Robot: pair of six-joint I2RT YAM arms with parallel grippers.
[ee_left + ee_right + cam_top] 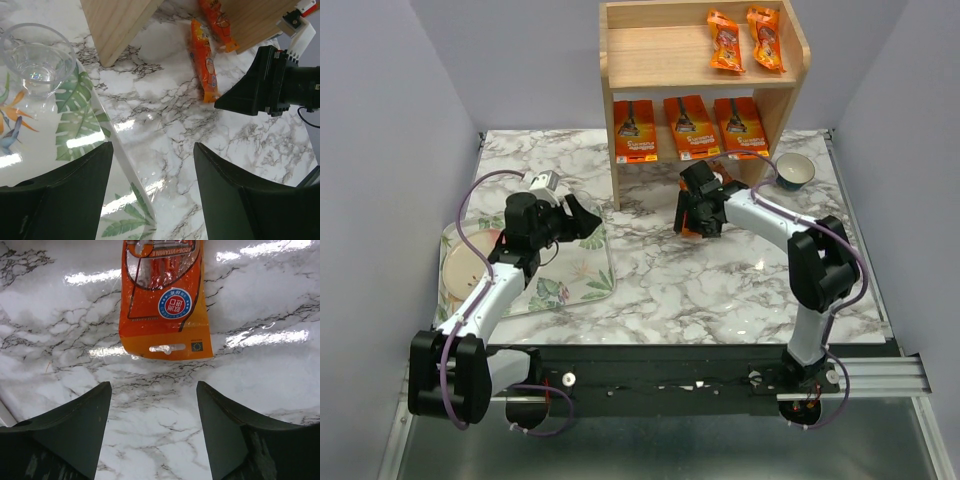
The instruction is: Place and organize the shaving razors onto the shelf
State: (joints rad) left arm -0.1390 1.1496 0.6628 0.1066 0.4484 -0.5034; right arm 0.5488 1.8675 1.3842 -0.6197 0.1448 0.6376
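One narrow bright-orange blister pack of razors [162, 300] lay flat on the white marble-patterned table [260, 390], just in front of the small two-tier light-wood shelf [790, 100]. The right gripper [153, 387] hung above the table at the pack's near end, its black fingers [75, 425] spread wide with nothing between them. In the right wrist view the pack's long axis ran straight away from the fingers, hang-tab end nearest, lined up with the gap between them. A descent and a squeeze across the short side looked like the call.

The left gripper [153, 147] sat well apart over the edge of the leaf-print tray [75, 125], its fingers equally wide and empty, so the right arm was clearly the nearer. Five more packs were on the shelf: two narrow ones [725, 42] on the top tier and three wide orange cards [692, 125] on the lower.

The pack's far end was cut off at the top of the right wrist view, and from overhead the gripper covered nearly all of it. In the left wrist view a second orange strip between the wooden panels was another narrow razor pack, lying on the table under the shelf.
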